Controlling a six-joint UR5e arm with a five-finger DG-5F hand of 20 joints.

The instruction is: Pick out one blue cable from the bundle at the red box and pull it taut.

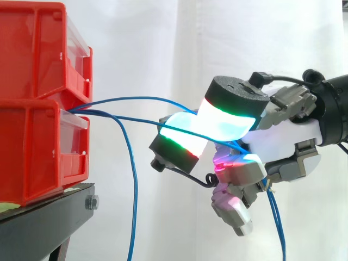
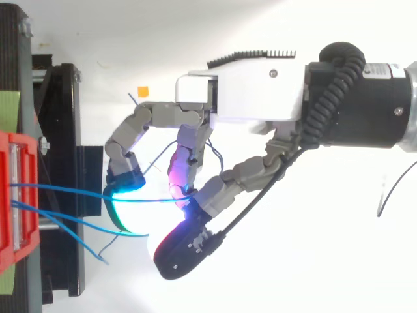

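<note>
Grasp looks made, the pull not yet: we see the hand (image 1: 283, 138) right of the red bins (image 1: 38, 136), fingers curled and glowing pads pinching a blue cable (image 2: 58, 188) that leaves the gap between the stacked bins. It arcs slackly, so we judge a steady draw rightward comes next. A second strand (image 2: 65, 220) may be caught too. Open room lies to the right; the bin edge could chafe, and a loose cable (image 1: 135, 196) hangs beside the black stand (image 1: 43, 217).

The lower red bin (image 1: 32, 157) rests directly on the black stand (image 1: 43, 225). The upper red bin (image 1: 32, 49) sits stacked on the lower one.
</note>
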